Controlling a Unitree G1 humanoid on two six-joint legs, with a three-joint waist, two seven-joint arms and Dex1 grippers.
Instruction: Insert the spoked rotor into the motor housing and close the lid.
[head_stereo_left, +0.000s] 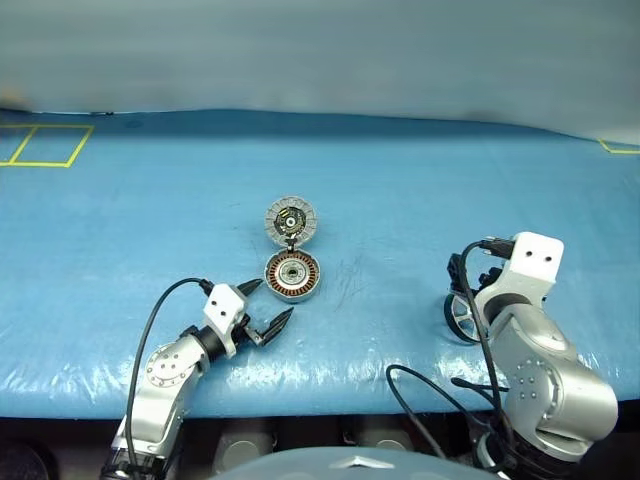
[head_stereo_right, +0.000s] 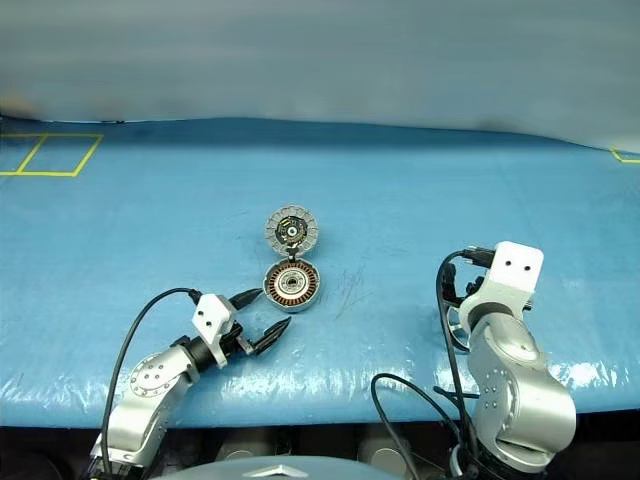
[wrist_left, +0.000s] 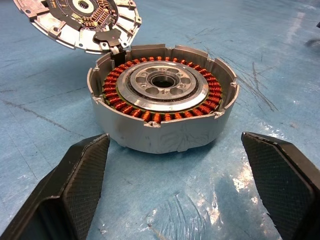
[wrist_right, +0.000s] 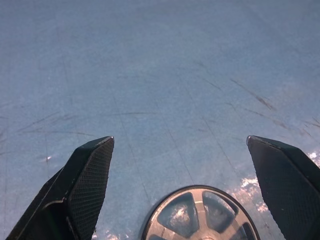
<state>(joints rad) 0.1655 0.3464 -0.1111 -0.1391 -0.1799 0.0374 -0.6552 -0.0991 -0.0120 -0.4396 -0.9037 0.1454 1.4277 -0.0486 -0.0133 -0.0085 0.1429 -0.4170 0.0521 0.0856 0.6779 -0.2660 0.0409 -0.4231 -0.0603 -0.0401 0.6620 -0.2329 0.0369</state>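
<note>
The motor housing (head_stereo_left: 292, 275), a grey cup with copper windings and a silver centre, stands on the blue table. Its lid (head_stereo_left: 290, 221) is hinged open on the far side, ribbed inner face up. My left gripper (head_stereo_left: 270, 302) is open just short of the housing (wrist_left: 165, 95), low over the table, pointing at it; its fingers (wrist_left: 82, 185) do not touch it. The spoked rotor (head_stereo_left: 462, 318) lies flat to the right, partly behind my right arm. My right gripper (wrist_right: 180, 140) is open above the rotor (wrist_right: 200, 215), which lies between the finger bases, apart from both.
The table (head_stereo_left: 420, 180) has a blue, scuffed cover. Yellow tape squares (head_stereo_left: 45, 145) mark its far left, and a yellow corner (head_stereo_left: 618, 148) its far right. Black cables (head_stereo_left: 470, 300) loop off the right wrist near the rotor. The table's front edge (head_stereo_left: 330, 400) runs close below both grippers.
</note>
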